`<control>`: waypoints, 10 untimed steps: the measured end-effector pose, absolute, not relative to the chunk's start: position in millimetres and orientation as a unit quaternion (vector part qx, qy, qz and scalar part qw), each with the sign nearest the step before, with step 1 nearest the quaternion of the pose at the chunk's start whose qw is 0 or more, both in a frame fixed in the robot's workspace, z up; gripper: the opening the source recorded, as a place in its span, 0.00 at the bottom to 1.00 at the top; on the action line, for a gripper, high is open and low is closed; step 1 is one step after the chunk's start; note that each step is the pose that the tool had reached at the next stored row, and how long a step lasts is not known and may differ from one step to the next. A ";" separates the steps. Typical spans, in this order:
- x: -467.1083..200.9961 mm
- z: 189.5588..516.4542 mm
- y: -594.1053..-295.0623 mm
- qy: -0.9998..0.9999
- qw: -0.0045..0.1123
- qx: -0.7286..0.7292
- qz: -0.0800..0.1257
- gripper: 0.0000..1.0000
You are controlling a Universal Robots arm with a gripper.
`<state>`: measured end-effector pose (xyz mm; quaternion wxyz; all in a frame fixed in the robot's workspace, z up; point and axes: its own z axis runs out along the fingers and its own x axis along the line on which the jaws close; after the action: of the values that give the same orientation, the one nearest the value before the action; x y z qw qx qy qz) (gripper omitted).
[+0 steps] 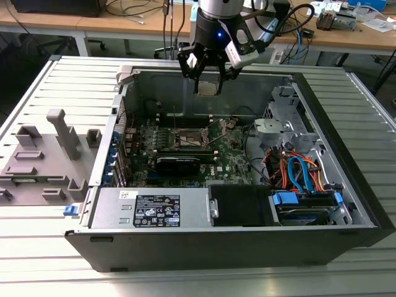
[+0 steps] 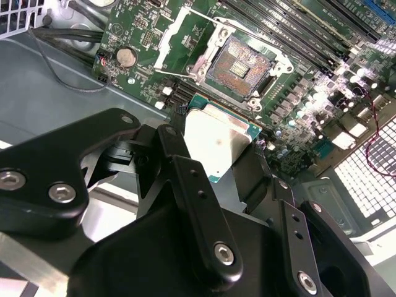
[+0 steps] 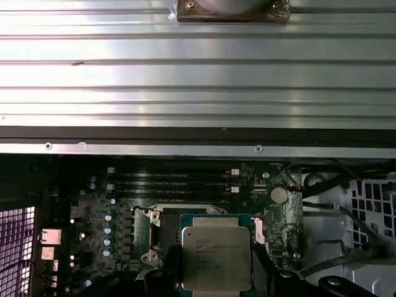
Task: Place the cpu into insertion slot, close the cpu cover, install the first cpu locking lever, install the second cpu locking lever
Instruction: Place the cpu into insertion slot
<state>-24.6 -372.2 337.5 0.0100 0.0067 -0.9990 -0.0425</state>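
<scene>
Silver-grey and flat, the cpu (image 2: 216, 143) sits clamped between the black fingers (image 2: 185, 179) of the gripper (image 1: 207, 85). It hangs above the open computer case (image 1: 247, 253), apart from the bare socket (image 2: 239, 64) on the green motherboard (image 1: 232, 153). The cpu cover (image 2: 176, 36) lies swung open beside that socket.

You work on ribbed aluminium table (image 1: 37, 260), slats (image 3: 198, 80) shining bright in first wrist view. Behind it you see row of wooden desks (image 1: 55, 25) on white legs, dark floor (image 1: 31, 48) beneath. Cables (image 1: 167, 25) hang down desk front. Papers (image 1: 377, 23) and small electronics (image 1: 334, 18) clutter desk at exterior view's right. Light even across room.
</scene>
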 end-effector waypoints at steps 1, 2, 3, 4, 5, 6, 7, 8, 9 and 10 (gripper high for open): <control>-24.6 337.4 -372.2 -0.999 0.010 0.007 -0.043 0.55; -24.6 337.2 -372.3 -0.999 0.010 0.007 -0.043 0.55; -24.6 337.1 -372.4 -0.999 0.010 0.007 -0.043 0.55; -24.6 337.0 -372.4 -0.999 0.010 0.007 -0.043 0.55; -24.6 336.9 -372.5 -0.999 0.010 0.007 -0.043 0.55; -24.6 336.6 -372.6 -0.999 0.010 0.007 -0.043 0.55; -24.6 336.5 -372.7 -0.999 0.010 0.007 -0.043 0.55; -24.6 336.4 -372.8 -0.999 0.010 0.007 -0.043 0.55; -24.6 336.0 -372.9 -0.999 0.010 0.007 -0.043 0.55; -24.6 335.7 -373.1 -0.999 0.010 0.007 -0.043 0.55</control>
<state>-24.6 -373.1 335.7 0.0100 0.0067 -0.9990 -0.0425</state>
